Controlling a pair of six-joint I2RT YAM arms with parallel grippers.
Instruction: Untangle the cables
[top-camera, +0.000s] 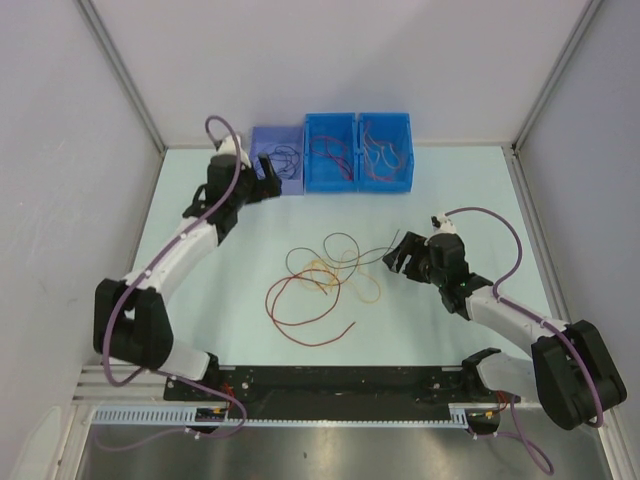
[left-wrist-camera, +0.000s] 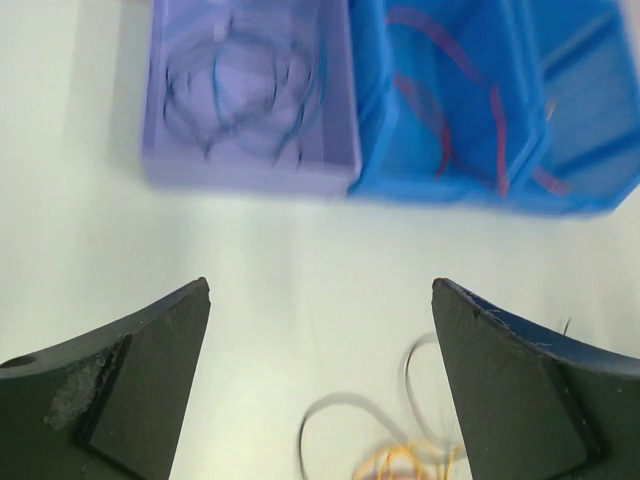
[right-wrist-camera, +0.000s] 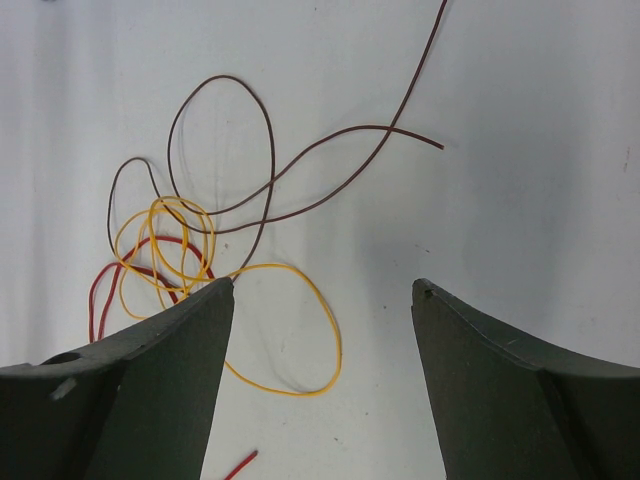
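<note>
The unsorted cables (top-camera: 322, 280) lie in a loose tangle at the middle of the tabletop (top-camera: 455, 195). In it, a red cable (right-wrist-camera: 100, 292), a yellow cable (right-wrist-camera: 336, 345) and a dark brown cable (right-wrist-camera: 271, 135) loop over one another.

At the far edge three bins stand in a row, apparently one per colour. The purple bin (left-wrist-camera: 250, 176) holds dark, bluish strands. The blue bin (left-wrist-camera: 440, 192) touching it holds red ones. The second blue bin (top-camera: 386, 182) holds a few more, reddish or orange as far as I can tell.

The left hand (left-wrist-camera: 320, 290) hangs just in front of the purple bin with its fingers spread wide and nothing between them. This suits a drop-off spot, since a dark, bluish strand let go over that bin would fall among its own colour.

The right hand (right-wrist-camera: 322, 285) is also spread and empty. It hovers low at the right edge of the tangle, above bare tabletop beside the yellow loop. The dark brown cable's free ends trail out towards it, and these are probably the easiest ends to pinch and draw clear without dragging the whole knot.
</note>
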